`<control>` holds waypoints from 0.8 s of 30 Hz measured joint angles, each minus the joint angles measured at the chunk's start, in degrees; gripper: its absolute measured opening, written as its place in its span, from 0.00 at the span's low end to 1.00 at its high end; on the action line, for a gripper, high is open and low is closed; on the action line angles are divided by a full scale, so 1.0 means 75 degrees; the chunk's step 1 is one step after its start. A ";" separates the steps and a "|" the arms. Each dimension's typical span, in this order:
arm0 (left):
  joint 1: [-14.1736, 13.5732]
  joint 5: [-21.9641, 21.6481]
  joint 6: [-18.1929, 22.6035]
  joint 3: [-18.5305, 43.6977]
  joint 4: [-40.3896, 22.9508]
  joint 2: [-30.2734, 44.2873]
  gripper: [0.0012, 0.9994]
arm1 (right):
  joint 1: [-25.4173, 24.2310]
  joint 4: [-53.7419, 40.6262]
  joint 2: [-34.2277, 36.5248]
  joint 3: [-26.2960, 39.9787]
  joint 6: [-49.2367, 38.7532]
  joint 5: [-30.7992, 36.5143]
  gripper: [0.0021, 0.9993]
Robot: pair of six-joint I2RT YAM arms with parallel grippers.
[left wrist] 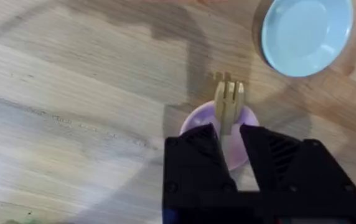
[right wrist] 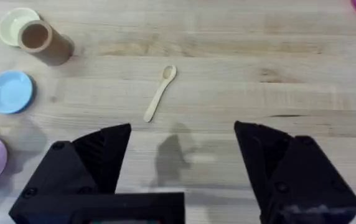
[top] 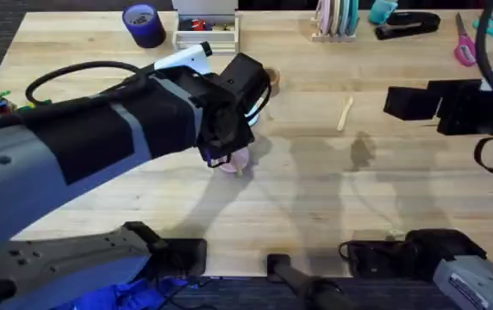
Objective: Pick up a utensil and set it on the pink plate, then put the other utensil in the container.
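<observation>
The wooden fork (left wrist: 228,102) sits between the fingers of my left gripper (left wrist: 229,134), which is opening to let go of its handle. Its tines reach past the rim of the pink plate (left wrist: 248,124) right below. In the overhead view that gripper (top: 223,158) hangs over the pink plate (top: 238,160) at mid-table. The wooden spoon (right wrist: 160,93) lies flat on bare wood (top: 345,113), to the right of the plate. My right gripper (right wrist: 183,134) is open wide above the table, short of the spoon (top: 389,102). The tan container (right wrist: 41,40) stands upright farther back.
A light blue plate (right wrist: 10,91) and a pale yellow plate (right wrist: 16,25) lie near the container. A purple cup (top: 143,24), a white tray (top: 206,33), a rack (top: 337,21), a black stapler (top: 406,24) and pink scissors (top: 464,43) line the far edge.
</observation>
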 joint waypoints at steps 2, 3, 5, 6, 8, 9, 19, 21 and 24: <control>0.0000 0.0003 0.0010 0.0000 -0.0009 0.0002 0.28 | 0.0000 0.0000 0.0000 0.0000 0.0000 0.0000 1.00; 0.0000 0.0003 0.0032 0.0000 -0.0028 0.0000 0.29 | 0.0000 0.0000 0.0000 0.0000 0.0000 0.0000 1.00; 0.0000 0.0003 0.0061 0.0003 -0.0120 0.0000 0.31 | 0.0000 0.0000 0.0000 0.0000 0.0000 0.0000 1.00; 0.0000 0.0003 0.0104 0.0006 -0.0177 -0.0010 0.32 | 0.0000 0.0000 0.0000 0.0000 0.0000 0.0000 1.00; 0.0000 0.0003 0.0233 0.0024 -0.0242 -0.0084 0.34 | 0.0000 0.0003 0.0000 0.0000 0.0000 0.0000 1.00; 0.0000 0.0003 0.0314 0.0041 -0.0256 -0.0169 0.37 | 0.0000 0.0002 0.0000 0.0000 0.0000 0.0000 1.00; 0.0000 0.0063 0.1741 0.0318 -0.0261 -0.1593 0.94 | 0.0000 0.0001 0.0000 0.0000 0.0000 0.0000 1.00; 0.0000 0.0214 0.2243 0.0318 -0.0265 -0.1806 0.99 | 0.0000 0.0000 0.0000 0.0000 0.0000 0.0000 1.00; 0.0000 0.0487 0.3002 0.0318 -0.0336 -0.2063 0.99 | 0.0000 0.0003 0.0000 0.0000 0.0000 0.0000 1.00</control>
